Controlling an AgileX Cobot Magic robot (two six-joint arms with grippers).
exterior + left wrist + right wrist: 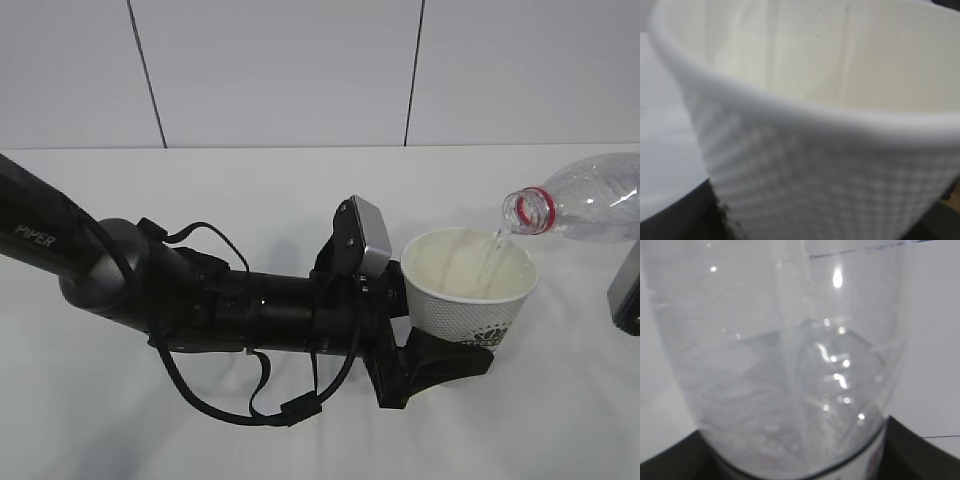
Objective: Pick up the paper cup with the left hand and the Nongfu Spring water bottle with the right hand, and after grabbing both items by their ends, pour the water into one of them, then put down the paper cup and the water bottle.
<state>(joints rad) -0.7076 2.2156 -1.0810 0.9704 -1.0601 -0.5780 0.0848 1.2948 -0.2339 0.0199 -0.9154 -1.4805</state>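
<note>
Clear water (490, 262) streams from tilted bottle (590, 195) into held paper cup (468, 290).

The paper cup (468, 290) sat upright between the left gripper's (440, 355) jaws, above the table (300, 190). Up and to the right of that gripper, the Nongfu Spring water bottle (585, 195) lay tilted, its mouth over the cup's rim, water (488, 262) falling inside.
</note>
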